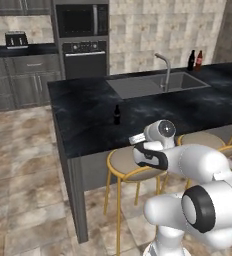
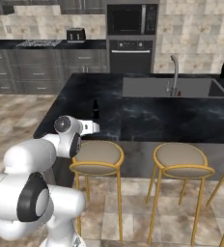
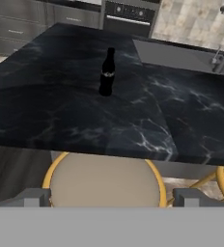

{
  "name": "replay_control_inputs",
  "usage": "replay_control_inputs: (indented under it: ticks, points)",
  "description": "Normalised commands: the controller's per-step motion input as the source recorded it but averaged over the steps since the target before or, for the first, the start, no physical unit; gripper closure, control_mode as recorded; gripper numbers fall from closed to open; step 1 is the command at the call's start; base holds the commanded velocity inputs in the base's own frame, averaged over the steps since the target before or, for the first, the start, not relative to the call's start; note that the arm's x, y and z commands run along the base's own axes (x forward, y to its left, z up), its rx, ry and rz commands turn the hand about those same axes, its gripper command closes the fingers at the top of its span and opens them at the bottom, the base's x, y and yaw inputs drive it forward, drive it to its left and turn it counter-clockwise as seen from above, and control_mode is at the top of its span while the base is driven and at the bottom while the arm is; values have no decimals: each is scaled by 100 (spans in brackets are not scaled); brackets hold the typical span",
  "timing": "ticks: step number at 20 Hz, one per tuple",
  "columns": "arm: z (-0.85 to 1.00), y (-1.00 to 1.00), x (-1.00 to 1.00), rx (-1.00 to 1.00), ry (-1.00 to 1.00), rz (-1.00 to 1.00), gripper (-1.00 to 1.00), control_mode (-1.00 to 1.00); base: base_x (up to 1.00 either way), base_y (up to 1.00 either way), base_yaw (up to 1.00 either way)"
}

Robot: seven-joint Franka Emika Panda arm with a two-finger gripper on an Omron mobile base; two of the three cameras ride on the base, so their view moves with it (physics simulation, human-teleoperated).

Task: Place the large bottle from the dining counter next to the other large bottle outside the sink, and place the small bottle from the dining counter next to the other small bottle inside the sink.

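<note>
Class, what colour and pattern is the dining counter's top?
Black with white marbled veins; the dining counter shows it best in the hand view.

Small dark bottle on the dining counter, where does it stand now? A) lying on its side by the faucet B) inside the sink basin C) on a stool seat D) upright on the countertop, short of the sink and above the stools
D: the small bottle stands upright on the dining counter, clear of the sink, with a stool at the counter's near edge below it.
</note>
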Motion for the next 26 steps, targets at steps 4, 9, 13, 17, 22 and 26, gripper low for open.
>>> replay_control_inputs:
  ticks: [4, 9, 13, 17, 22, 26]
  points:
    - [0, 0, 0, 0, 0, 0, -100, 100, 28, 0, 7]
    - [0, 0, 0, 0, 0, 0, -100, 100, 27, 0, 9]
    - [0, 0, 0, 0, 0, 0, -100, 100, 36, -2, 8]
    - [0, 0, 0, 0, 0, 0, -100, 100, 49, -5, 5]
    - [0, 0, 0, 0, 0, 0, -100, 100, 49, -5, 4]
    - [0, 0, 0, 0, 0, 0, -100, 100, 33, -2, 4]
